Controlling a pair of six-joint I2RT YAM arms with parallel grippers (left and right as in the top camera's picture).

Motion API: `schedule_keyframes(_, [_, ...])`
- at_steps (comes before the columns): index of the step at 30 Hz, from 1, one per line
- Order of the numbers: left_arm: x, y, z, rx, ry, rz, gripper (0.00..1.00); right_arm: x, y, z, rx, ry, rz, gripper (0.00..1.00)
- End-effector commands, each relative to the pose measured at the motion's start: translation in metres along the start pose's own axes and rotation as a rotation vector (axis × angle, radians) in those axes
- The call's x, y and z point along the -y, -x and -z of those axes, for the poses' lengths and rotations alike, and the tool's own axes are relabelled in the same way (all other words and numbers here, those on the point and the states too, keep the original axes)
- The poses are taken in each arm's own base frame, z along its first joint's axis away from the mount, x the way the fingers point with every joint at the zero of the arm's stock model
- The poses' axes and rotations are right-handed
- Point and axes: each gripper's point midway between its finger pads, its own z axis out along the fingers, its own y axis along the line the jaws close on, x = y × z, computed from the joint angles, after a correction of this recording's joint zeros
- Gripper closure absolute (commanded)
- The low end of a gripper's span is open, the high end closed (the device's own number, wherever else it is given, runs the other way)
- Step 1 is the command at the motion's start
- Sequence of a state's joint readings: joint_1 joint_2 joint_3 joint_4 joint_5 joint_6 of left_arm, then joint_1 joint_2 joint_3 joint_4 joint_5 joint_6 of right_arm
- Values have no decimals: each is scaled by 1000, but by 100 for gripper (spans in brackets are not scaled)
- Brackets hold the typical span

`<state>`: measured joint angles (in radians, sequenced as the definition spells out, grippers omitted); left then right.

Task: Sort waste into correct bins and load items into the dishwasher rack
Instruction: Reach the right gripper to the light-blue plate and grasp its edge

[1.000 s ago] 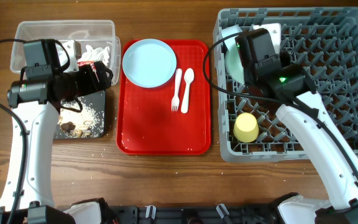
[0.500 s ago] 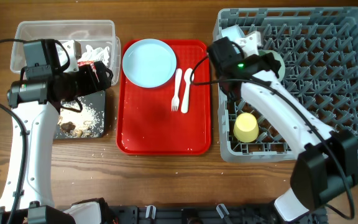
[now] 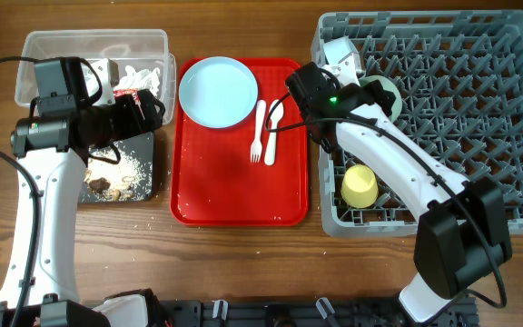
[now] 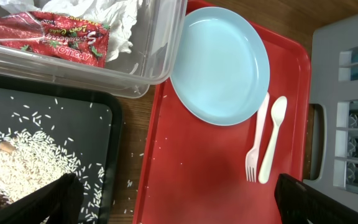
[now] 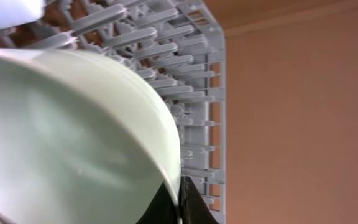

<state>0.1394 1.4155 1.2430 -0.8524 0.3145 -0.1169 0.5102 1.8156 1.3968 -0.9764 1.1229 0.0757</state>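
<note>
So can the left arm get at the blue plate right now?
Probably yes. The left gripper is open and empty beside the red tray, and the pale blue plate lies bare in the tray's far left corner; the right gripper holds the mint-green bowl at the dishwasher rack.

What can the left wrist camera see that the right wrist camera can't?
Only the left wrist view shows the pale blue plate, white fork and spoon on the red tray, the red wrapper in the clear tub, and the black tray. Only the right wrist view shows the mint-green bowl, very close. Both show the grey rack.
</note>
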Motion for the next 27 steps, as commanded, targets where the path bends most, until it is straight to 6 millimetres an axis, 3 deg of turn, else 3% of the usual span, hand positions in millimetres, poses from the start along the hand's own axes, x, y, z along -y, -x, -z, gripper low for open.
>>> schedule_keyframes(1, [1,6,5,24,0,-8,0,-18,-1,1,-11,83,42,94])
schedule_keyframes(4, [1,6,5,24,0,-8,0,-20,1,5,1,86,48,86])
schedule_keyframes(7, [1,6,5,24,0,-8,0,-26,5,15,30,93,63,66])
schedule_keyframes(10, [1,6,5,23,0,-8,0,-36,9,31,68,107,90,53])
schedule_keyframes(16, [1,6,5,24,0,-8,0,-68,9,62,122,220,154,41])
schedule_keyframes(22, [1,6,5,24,0,-8,0,-87,9,71,121,331,115,32])
schedule_keyframes(24, [1,6,5,24,0,-8,0,-95,16,77,132,402,65,27])
schedule_keyframes(27, [1,6,5,24,0,-8,0,-97,43,100,178,566,-24,28])
